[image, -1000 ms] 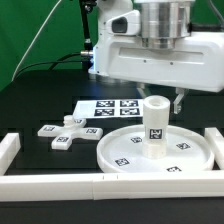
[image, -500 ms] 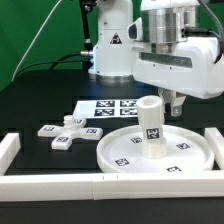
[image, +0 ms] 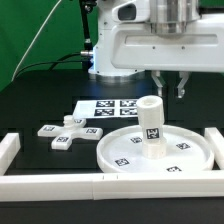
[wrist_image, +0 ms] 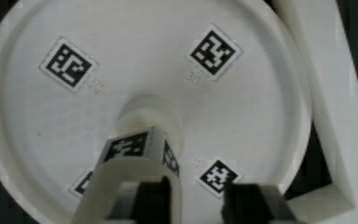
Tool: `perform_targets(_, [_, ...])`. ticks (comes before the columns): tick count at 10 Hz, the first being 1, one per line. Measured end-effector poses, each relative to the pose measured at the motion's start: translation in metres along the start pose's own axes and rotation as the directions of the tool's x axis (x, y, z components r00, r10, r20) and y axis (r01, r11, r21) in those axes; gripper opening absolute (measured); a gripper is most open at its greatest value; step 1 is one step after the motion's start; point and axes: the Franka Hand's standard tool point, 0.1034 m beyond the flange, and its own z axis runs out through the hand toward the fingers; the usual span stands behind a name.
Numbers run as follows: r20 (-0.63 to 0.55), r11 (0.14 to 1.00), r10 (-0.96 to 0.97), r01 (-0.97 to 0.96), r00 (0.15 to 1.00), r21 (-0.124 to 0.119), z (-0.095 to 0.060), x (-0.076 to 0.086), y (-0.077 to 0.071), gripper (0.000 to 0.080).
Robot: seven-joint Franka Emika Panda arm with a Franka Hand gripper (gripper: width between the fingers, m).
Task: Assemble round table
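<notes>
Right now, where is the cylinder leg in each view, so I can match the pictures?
Exterior view: the cylinder leg stands upright at the middle of the round top, with the open hand above it, slightly toward the exterior view's right.
Wrist view: the cylinder leg rises from the round top toward the camera, beside one finger, not between them.
Shared landmark: the tagged round top.

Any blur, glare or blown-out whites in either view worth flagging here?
Exterior view: even lighting, the round top bright white yet its tags readable. Wrist view: the gripper and leg, close to the lens, look blurred; tags on the top sharper.
</notes>
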Motion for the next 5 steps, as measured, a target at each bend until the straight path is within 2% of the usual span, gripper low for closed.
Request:
perform_targets(1, [-0.017,0.997,-0.075,0.075,0.997,0.005,-0.003,0.003,0.003,0.0309])
perform_targets(2, [-0.018,0.990,-0.139,0.139,0.990,0.002,-0.002,0.003,0.003,0.0445])
perform_targets(3, [-0.018,0.976,-0.220,0.220,0.975,0.000,-0.002,0.003,0.004,0.0445])
perform_targets(4, [-0.019,0.960,-0.279,0.280,0.960,-0.001,-0.002,0.005,0.005,0.0598])
perform_targets(5, [-0.015,0.928,-0.373,0.373,0.928,0.004,-0.009,0.016,0.014,0.0633])
